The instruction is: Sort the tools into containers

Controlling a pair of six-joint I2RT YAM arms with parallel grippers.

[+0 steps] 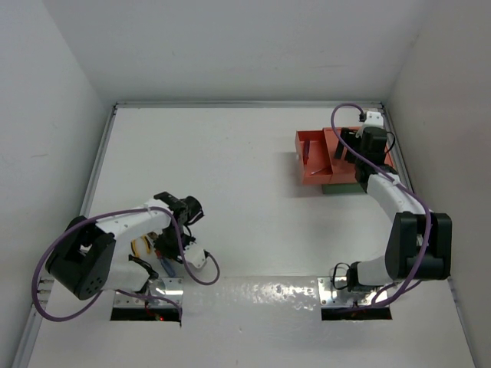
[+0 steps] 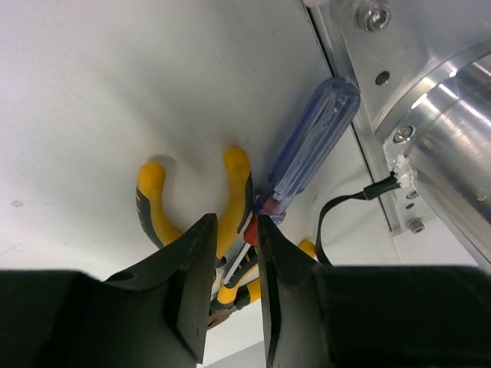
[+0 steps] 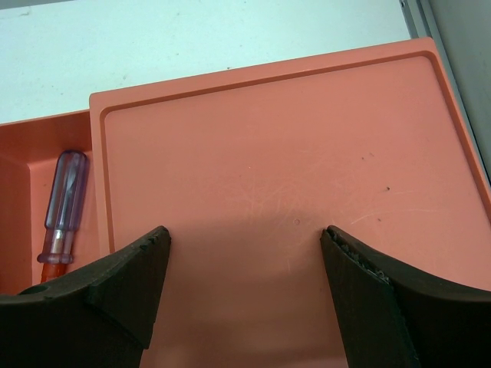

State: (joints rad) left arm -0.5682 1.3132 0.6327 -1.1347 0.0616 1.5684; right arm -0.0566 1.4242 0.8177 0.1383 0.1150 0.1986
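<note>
Left gripper (image 2: 235,230) is down at the near left corner of the tabletop (image 1: 230,184), close to its own arm's base. Its fingers are drawn nearly together, just over the red neck and thin metal shaft of the blue screwdriver (image 2: 307,146). That clear blue handle lies flat, pointing away from the fingers toward the metal mounting plate (image 2: 360,115). The pliers (image 2: 230,195) lie just beside and partly under the screwdriver, yellow handles spread; more yellow handle shows below the fingers, but whether it belongs to a second pair I cannot tell. Right arm reaches to the far right corner. Right gripper (image 3: 245,238) hangs spread wide with nothing between the fingers, over the flat closed top of the orange box (image 1: 314,178). A second screwdriver (image 3: 61,203), clear handle with red neck, lies in the open drawer on the left, along its outer wall. The orange box sits on the green tray (image 1: 337,188), of which only a near edge shows.
</note>
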